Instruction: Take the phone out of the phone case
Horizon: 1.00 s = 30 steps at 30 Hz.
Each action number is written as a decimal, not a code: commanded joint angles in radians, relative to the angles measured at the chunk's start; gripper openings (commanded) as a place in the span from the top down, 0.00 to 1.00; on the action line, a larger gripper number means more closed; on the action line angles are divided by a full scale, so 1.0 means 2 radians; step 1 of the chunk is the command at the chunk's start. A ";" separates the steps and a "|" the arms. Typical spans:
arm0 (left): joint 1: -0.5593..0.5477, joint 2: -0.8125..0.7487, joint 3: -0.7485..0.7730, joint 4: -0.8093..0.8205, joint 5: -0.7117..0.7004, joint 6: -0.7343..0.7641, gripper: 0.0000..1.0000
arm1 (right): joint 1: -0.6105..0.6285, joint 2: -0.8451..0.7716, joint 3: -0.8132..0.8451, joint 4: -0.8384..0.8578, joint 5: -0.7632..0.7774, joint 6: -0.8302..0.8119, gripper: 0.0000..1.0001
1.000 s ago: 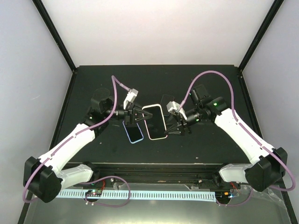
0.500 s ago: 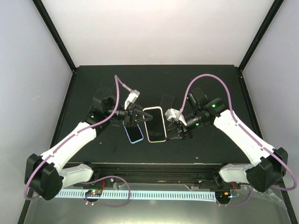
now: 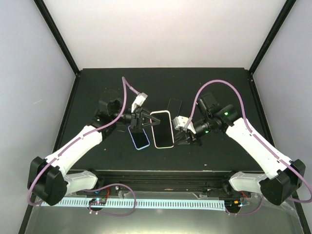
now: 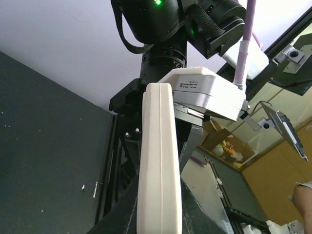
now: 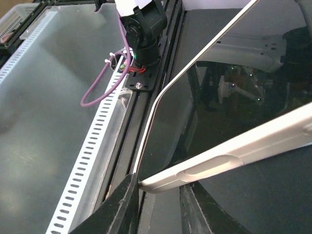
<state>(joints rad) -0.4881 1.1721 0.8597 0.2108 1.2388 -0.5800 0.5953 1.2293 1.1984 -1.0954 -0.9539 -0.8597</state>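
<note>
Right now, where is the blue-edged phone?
In the top view, the blue-edged phone lies on the table left of centre, beside the pale-cased phone and by the left tool.

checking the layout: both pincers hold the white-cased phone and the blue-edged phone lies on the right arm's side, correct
No: the blue-edged phone lies on the left arm's side, as the top view shows. The left pincer and right pincer do hold the white-cased phone.
</note>
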 commanded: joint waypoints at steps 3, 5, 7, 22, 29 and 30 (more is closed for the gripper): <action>0.002 0.008 0.044 0.023 0.029 -0.022 0.99 | 0.011 0.012 0.024 0.018 0.025 -0.035 0.79; 0.002 0.010 0.044 0.023 0.033 -0.028 0.99 | 0.012 0.017 0.028 0.019 0.025 -0.040 0.80; 0.002 0.012 0.043 0.024 0.039 -0.035 0.99 | 0.015 0.019 0.030 0.020 0.028 -0.047 0.80; 0.002 0.001 0.016 0.101 0.057 -0.109 0.98 | 0.003 0.042 0.026 0.124 0.093 0.030 0.88; 0.002 -0.012 -0.004 0.105 0.024 -0.101 0.98 | -0.040 0.027 0.012 0.229 0.026 0.200 0.76; 0.002 -0.012 -0.009 0.113 0.016 -0.102 0.98 | -0.045 0.027 0.010 0.256 0.023 0.230 0.71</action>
<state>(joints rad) -0.4473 1.1961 0.8570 0.3569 1.2171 -0.7193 0.5552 1.2842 1.2209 -0.9535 -0.8742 -0.6548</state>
